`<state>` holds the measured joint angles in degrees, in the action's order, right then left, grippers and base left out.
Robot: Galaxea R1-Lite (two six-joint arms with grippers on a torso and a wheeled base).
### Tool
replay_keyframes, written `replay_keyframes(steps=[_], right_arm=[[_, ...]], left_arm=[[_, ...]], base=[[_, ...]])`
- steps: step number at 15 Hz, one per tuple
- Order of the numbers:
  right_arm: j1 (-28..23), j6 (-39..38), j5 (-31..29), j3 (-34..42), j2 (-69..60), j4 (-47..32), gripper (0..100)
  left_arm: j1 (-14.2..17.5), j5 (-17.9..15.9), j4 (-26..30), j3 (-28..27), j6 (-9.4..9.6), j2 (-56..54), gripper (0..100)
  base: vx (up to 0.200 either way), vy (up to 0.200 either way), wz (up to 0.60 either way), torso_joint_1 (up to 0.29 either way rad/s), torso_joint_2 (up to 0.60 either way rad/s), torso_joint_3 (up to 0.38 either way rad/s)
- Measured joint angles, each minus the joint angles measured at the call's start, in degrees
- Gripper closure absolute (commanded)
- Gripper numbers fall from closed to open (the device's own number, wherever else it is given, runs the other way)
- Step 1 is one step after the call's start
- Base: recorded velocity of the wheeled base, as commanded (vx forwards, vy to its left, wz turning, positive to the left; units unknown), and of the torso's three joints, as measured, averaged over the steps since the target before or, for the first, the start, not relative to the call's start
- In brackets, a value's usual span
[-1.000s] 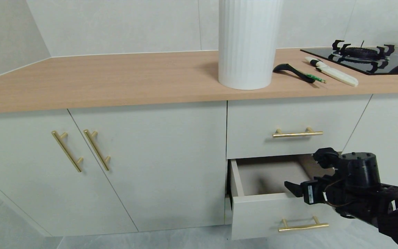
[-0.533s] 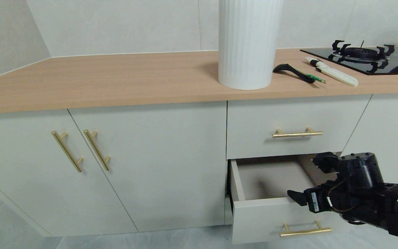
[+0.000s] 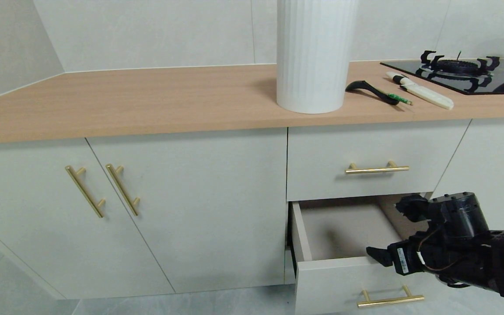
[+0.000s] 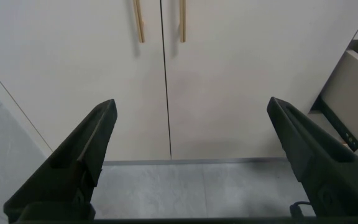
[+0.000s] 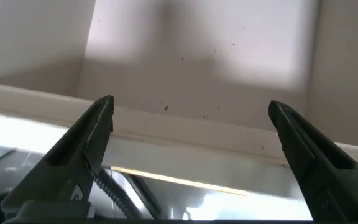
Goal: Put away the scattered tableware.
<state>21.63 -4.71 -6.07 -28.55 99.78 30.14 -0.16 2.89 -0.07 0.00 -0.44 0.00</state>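
On the wooden countertop (image 3: 147, 100) lie a black spoon (image 3: 369, 90), a thin green stick (image 3: 399, 99) and a white knife (image 3: 420, 91), to the right of a tall white ribbed container (image 3: 313, 57). Below them the lower drawer (image 3: 344, 267) stands pulled out, with nothing visible inside. My right gripper (image 3: 392, 231) is open at the drawer's front right corner, one finger by the front panel's top edge. In the right wrist view the right gripper (image 5: 191, 149) spans the drawer rim (image 5: 185, 134). The left gripper (image 4: 191, 155) is open, low before the cabinet doors (image 4: 166, 74).
A black gas hob (image 3: 462, 72) sits at the counter's far right. The upper drawer (image 3: 376, 168) is closed, its gold handle just above the open one. Two cabinet doors with gold handles (image 3: 101, 190) are to the left. Grey floor (image 3: 190, 304) lies below.
The lower drawer has slid further out toward me, and my right gripper has moved with it, down and slightly right. The things on the counter have not moved.
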Motion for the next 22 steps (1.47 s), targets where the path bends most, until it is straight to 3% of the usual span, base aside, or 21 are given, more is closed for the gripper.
replay_keyframes(steps=[4,12,17,22], right_arm=[[0.5,1.3,0.0,-0.7,-1.9,-6.5,0],[4.3,2.0,1.6,-4.8,-7.4,-27.7,0],[6.8,7.6,1.7,-5.4,-10.2,-40.7,0],[8.2,7.7,1.5,-6.3,-10.4,-44.1,0]], left_arm=[[0.0,0.0,0.0,0.0,0.00,0.0,0],[0.0,0.0,0.0,0.0,0.00,0.0,0],[0.0,0.0,0.0,0.0,0.01,0.0,0],[0.0,0.0,0.0,0.0,0.00,0.0,0]], base=[[0.000,0.000,0.00,0.000,0.00,0.000],[0.000,0.000,0.00,0.000,0.00,0.000],[0.000,0.000,0.00,0.000,0.00,0.000],[0.000,0.000,0.00,0.000,0.00,0.000]])
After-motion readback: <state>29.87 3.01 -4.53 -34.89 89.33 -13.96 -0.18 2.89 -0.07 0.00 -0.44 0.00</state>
